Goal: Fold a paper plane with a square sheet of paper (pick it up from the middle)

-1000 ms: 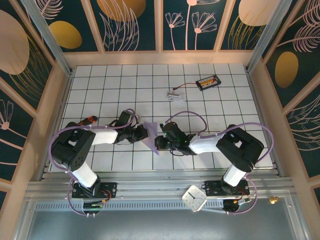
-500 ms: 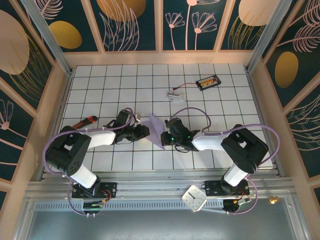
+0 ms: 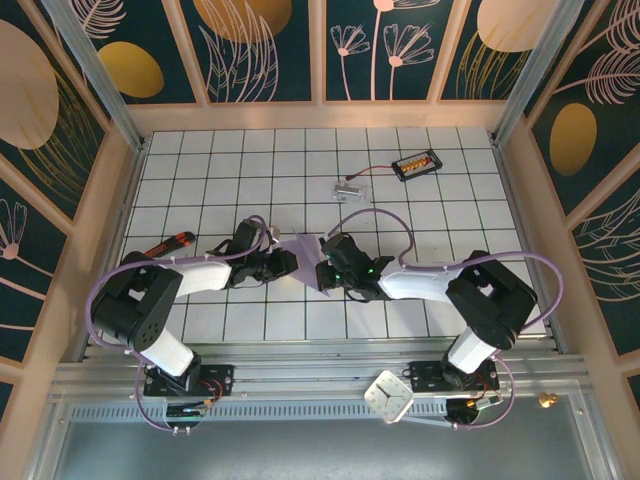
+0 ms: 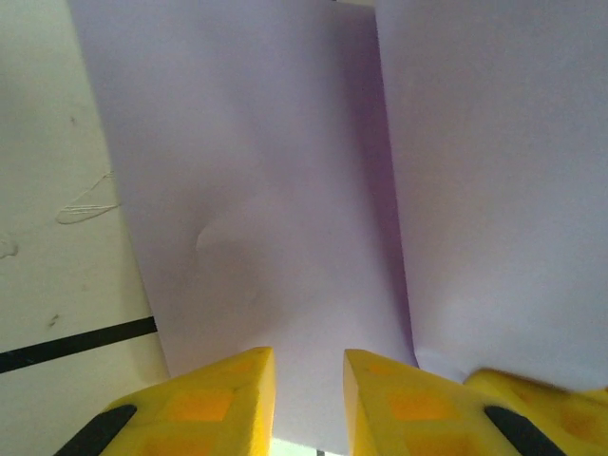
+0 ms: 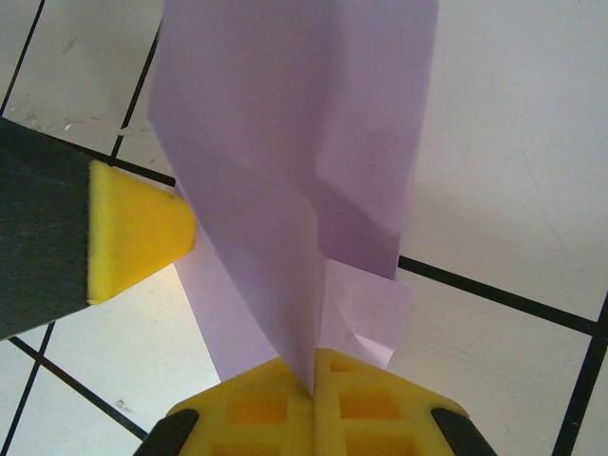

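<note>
No writing to read anywhere right now. The lavender paper (image 4: 266, 190) is plain and unmarked in both wrist views. The white clock-like square (image 3: 388, 396) on the near rail shows a dial with hands, but its marks are too small to make out. Same story for the little black pack (image 3: 415, 164) at the far side of the table: orange spots on it, too small to read as a label.

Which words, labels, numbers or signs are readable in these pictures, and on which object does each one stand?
No text can be read.
On the lavender paper: nothing, it is plain.
On the white clock: dial marks too small to read.
On the black device: orange marks too small to read.
</note>
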